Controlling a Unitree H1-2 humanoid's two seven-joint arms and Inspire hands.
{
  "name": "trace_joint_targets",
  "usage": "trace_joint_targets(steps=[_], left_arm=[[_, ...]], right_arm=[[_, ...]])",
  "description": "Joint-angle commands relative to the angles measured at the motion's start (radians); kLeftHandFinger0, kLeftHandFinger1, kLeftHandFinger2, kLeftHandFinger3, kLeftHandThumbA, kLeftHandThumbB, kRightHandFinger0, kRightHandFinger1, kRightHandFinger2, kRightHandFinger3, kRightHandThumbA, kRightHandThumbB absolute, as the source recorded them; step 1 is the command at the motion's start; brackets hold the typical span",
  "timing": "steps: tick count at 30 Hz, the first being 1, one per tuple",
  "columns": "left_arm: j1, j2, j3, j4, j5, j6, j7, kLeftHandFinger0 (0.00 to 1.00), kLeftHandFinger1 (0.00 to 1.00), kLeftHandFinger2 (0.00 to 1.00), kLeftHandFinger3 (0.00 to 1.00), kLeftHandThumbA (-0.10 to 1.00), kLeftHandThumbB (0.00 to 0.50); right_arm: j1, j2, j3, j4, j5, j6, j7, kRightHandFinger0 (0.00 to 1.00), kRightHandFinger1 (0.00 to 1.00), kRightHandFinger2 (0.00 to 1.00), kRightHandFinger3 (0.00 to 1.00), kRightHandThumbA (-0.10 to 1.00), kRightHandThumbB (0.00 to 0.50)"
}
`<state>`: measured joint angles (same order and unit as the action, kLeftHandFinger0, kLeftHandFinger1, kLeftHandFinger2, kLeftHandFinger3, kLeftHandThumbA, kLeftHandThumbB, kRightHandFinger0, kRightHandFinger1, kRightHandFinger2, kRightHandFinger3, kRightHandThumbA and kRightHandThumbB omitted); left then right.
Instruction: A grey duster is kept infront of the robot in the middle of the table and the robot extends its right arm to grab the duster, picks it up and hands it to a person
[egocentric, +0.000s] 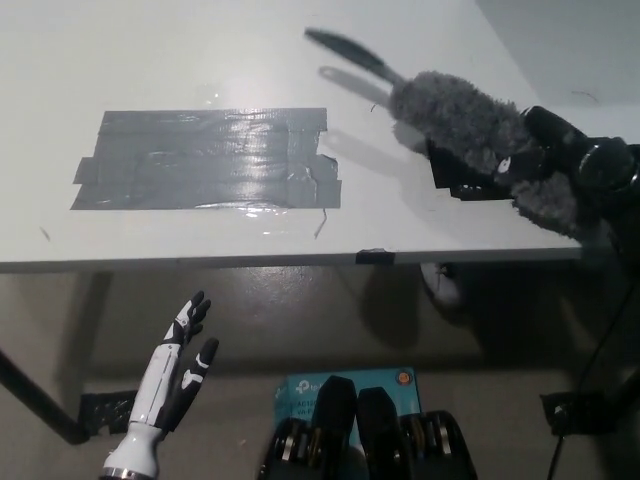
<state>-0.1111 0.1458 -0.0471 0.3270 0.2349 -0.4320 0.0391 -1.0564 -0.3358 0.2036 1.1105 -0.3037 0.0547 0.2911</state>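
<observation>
The right hand (535, 160), at the right edge of the frame, is closed around the fluffy head of the duster (455, 115). The duster is lifted off the table (200, 50). Its long axis runs up-left, handle toward top centre. The left hand (175, 375) rests lower left, fingers spread, empty.

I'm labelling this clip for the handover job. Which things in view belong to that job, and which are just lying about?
Part of the job:
- fluffy grey duster with a black handle, lifted off the white table
- black right hand, shut on its fluffy head

Just lying about:
- patch of grey tape strips on the table
- teal box on the floor
- white left hand, open, resting below the table edge
</observation>
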Motion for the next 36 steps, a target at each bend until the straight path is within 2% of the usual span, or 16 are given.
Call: trace_joint_targets(steps=[1, 2, 3, 5, 6, 7, 10, 13, 17, 22, 25, 26, 28, 36], left_arm=[[-0.017, 0.010, 0.008, -0.017, 0.005, -0.014, 0.017, 1.00, 1.00, 1.00, 1.00, 0.95, 0.253], [-0.017, 0.010, 0.008, -0.018, 0.005, -0.014, 0.016, 1.00, 1.00, 1.00, 1.00, 0.95, 0.253], [-0.020, 0.011, 0.008, -0.014, 0.004, -0.020, 0.016, 1.00, 1.00, 1.00, 1.00, 0.95, 0.252], [-0.024, 0.010, 0.008, -0.006, 0.000, -0.027, 0.016, 1.00, 1.00, 1.00, 1.00, 0.94, 0.251], [-0.022, 0.010, 0.007, -0.011, -0.002, -0.020, 0.013, 1.00, 1.00, 1.00, 1.00, 0.94, 0.252], [-0.021, 0.009, 0.007, -0.013, -0.003, -0.018, 0.012, 1.00, 1.00, 1.00, 1.00, 0.94, 0.252], [-0.019, 0.008, 0.007, -0.019, 0.001, -0.009, 0.013, 1.00, 1.00, 1.00, 1.00, 0.94, 0.255], [-0.021, 0.010, 0.007, -0.019, 0.005, -0.008, 0.013, 1.00, 1.00, 1.00, 1.00, 0.94, 0.249], [-0.024, 0.007, 0.006, -0.019, 0.000, -0.005, 0.011, 1.00, 1.00, 1.00, 1.00, 0.94, 0.254], [-0.025, 0.006, 0.006, -0.015, -0.002, -0.010, 0.011, 1.00, 1.00, 1.00, 1.00, 0.92, 0.244], [-0.026, 0.007, 0.005, -0.017, -0.002, -0.007, 0.009, 1.00, 1.00, 1.00, 1.00, 0.92, 0.244], [-0.027, 0.008, 0.005, -0.019, -0.004, -0.004, 0.007, 1.00, 1.00, 1.00, 1.00, 0.92, 0.245], [-0.027, 0.009, 0.006, -0.024, -0.001, 0.000, 0.007, 1.00, 1.00, 1.00, 1.00, 0.92, 0.245], [-0.039, 0.010, 0.006, -0.026, 0.003, 0.002, 0.009, 1.00, 1.00, 1.00, 1.00, 0.93, 0.245]], right_arm=[[0.011, 0.037, -0.224, -0.108, 0.325, 0.169, 0.198, 0.08, 0.59, 0.97, 0.81, -0.10, 0.217], [0.014, 0.044, -0.255, -0.126, 0.356, 0.203, 0.215, 0.07, 0.58, 0.96, 0.90, -0.10, 0.214], [0.032, 0.064, -0.319, -0.199, 0.426, 0.298, 0.234, 0.03, 0.52, 0.95, 1.00, -0.10, 0.216], [0.061, 0.090, -0.370, -0.300, 0.483, 0.389, 0.244, 0.00, 0.46, 0.97, 1.00, -0.10, 0.217], [0.083, 0.106, -0.384, -0.362, 0.525, 0.409, 0.252, 0.00, 0.45, 1.00, 1.00, -0.10, 0.236], [0.101, 0.116, -0.383, -0.406, 0.564, 0.413, 0.256, 0.00, 0.43, 1.00, 1.00, -0.10, 0.214], [0.159, 0.147, -0.362, -0.539, 0.684, 0.415, 0.219, 0.00, 0.39, 0.94, 1.00, -0.10, 0.200], [0.198, 0.155, -0.322, -0.625, 0.790, 0.415, 0.164, 0.00, 0.42, 0.94, 1.00, -0.10, 0.157], [0.251, 0.163, -0.267, -0.711, 0.967, 0.415, 0.070, 0.00, 0.46, 0.96, 1.00, -0.10, 0.175], [0.309, 0.188, -0.230, -0.797, 1.008, 0.415, 0.044, 0.00, 0.44, 0.90, 1.00, -0.10, 0.134], [0.332, 0.192, -0.204, -0.829, 1.038, 0.415, 0.025, 0.00, 0.46, 0.89, 1.00, -0.10, 0.129], [0.352, 0.197, -0.186, -0.846, 1.080, 0.415, 0.017, 0.00, 0.45, 0.88, 1.00, -0.10, 0.108], [0.370, 0.198, -0.165, -0.870, 1.141, 0.415, -0.008, 0.00, 0.46, 0.89, 1.00, -0.10, 0.097], [0.419, 0.194, -0.110, -0.972, 1.354, 0.415, -0.151, 0.00, 0.51, 0.93, 1.00, -0.10, 0.116]])
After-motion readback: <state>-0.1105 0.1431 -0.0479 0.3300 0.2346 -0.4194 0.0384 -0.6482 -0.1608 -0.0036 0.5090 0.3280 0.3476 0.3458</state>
